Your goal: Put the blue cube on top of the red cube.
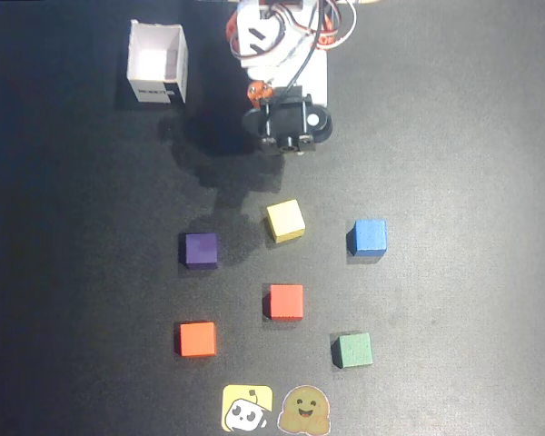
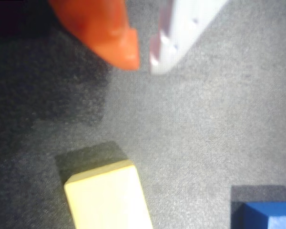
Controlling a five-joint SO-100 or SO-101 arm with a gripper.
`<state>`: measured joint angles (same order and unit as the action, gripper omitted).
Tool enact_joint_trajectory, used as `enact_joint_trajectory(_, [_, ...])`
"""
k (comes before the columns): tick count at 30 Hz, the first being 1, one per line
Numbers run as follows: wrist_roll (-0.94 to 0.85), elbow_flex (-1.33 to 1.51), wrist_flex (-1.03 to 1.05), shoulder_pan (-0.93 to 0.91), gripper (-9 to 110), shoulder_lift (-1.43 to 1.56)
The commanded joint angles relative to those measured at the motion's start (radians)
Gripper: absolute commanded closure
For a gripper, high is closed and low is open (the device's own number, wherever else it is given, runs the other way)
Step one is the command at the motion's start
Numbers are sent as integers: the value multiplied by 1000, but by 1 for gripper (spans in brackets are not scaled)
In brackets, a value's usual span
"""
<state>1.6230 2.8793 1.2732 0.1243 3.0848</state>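
In the overhead view the blue cube sits on the dark mat at the right of the cluster. The red cube lies lower, in the middle, apart from it. My gripper hangs above the mat near the arm's base, well short of both cubes. In the wrist view its orange finger and white finger stand almost tip to tip, so the gripper is shut on nothing. The blue cube peeks in at the bottom right corner of that view. The red cube is out of the wrist view.
A yellow cube lies just ahead of the gripper and shows in the wrist view as well. Purple, orange and green cubes surround the red one. A white open box stands at the back left. Two stickers mark the front edge.
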Motion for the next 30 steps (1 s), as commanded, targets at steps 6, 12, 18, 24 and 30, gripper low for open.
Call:
enact_joint_trajectory(6, [6, -6, 2, -8, 101, 8])
enact_joint_trajectory(12, [5, -6, 2, -3, 101, 8])
enact_joint_trajectory(18, [3, -6, -9, -6, 101, 8])
enact_joint_trajectory(24, [-18, -21, -51, 6, 97, 9])
enact_joint_trajectory(30, [-9, -28, -81, 84, 93, 3])
